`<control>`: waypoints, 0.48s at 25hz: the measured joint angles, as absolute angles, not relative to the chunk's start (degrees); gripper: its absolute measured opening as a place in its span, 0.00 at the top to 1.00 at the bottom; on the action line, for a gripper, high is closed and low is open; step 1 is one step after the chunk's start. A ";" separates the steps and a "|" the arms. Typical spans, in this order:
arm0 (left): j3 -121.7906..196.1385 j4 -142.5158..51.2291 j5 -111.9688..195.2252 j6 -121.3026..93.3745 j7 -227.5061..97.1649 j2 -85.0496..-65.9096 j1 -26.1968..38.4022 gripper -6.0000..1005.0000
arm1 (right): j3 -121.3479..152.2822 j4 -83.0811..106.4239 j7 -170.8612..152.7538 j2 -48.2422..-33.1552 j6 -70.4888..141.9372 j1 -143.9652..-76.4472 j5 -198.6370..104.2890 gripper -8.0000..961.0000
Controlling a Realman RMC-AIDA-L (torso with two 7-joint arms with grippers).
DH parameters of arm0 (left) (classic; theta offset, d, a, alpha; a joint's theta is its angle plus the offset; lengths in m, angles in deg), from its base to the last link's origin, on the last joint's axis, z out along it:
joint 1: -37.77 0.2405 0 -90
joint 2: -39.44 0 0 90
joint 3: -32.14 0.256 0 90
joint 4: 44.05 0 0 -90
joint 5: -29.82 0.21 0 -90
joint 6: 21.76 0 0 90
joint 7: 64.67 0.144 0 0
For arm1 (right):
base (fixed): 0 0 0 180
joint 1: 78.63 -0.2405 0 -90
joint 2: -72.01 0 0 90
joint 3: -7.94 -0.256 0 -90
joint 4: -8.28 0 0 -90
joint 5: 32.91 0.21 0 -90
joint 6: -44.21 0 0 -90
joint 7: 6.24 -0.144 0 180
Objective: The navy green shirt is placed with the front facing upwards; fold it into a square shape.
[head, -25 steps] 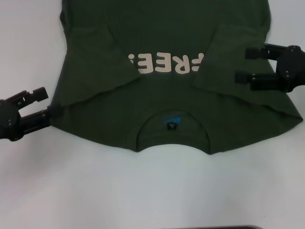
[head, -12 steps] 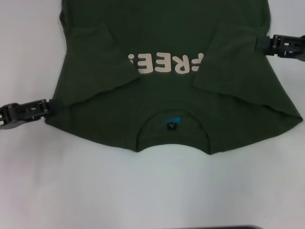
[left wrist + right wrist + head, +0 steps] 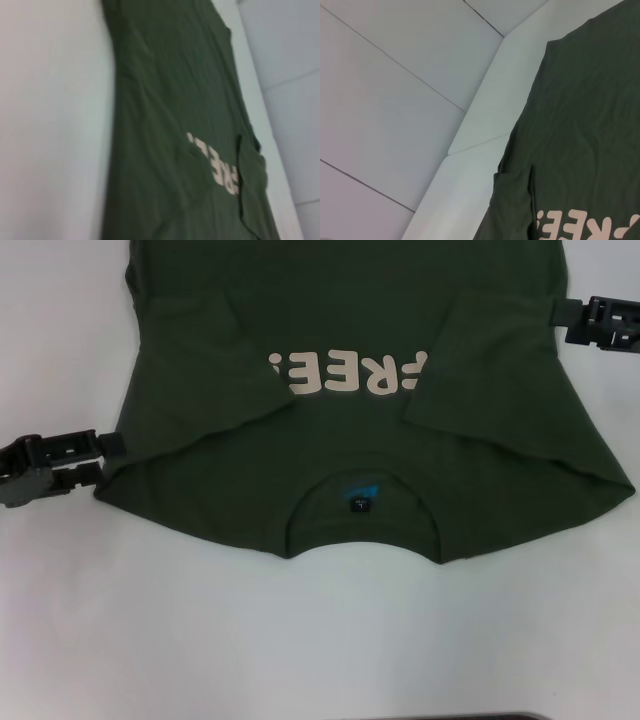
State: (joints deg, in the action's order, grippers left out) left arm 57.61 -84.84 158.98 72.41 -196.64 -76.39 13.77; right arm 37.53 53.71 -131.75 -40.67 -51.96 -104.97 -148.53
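The navy green shirt [image 3: 350, 440] lies flat on the white table [image 3: 320, 640], front up, with its collar and small neck label [image 3: 360, 505] nearest me. Both sleeves are folded inward, partly covering the cream "FREE!" lettering [image 3: 345, 373]. My left gripper [image 3: 108, 455] sits low at the shirt's left shoulder edge, its tip hovering above the fabric. At the shirt's right side edge, farther up the body, is my right gripper [image 3: 562, 316]. The shirt [image 3: 175, 125] crosses the left wrist view. The right wrist view shows its lettered part [image 3: 580, 150].
White table surrounds the shirt on the left, right and near sides. A dark strip [image 3: 450, 717] shows at the table's near edge. The right wrist view shows the table's far edge [image 3: 485, 100] with pale floor tiles [image 3: 395, 100] beyond.
Both grippers have turned from lying flat and wide to edge-on. The left has closed in on the shoulder edge. The right has moved away from me and outward to the side edge. The shirt lies unchanged.
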 joint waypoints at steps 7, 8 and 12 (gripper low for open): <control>57.52 -81.59 162.72 68.06 -197.89 -75.55 13.00 0.22 | 37.31 53.71 -132.45 -40.25 -51.67 -105.71 -148.48 0.03; 57.43 -81.51 162.90 67.92 -197.91 -75.53 12.94 0.22 | 37.27 53.71 -132.49 -40.24 -51.67 -105.88 -148.48 0.03; 57.50 -81.42 163.35 67.86 -199.00 -75.22 12.90 0.22 | 37.22 53.71 -132.50 -40.26 -51.67 -105.98 -148.48 0.03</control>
State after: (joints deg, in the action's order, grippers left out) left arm 57.50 -81.42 163.35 67.86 -199.00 -75.22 12.90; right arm 37.22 53.71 -132.50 -40.26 -51.67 -105.98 -148.48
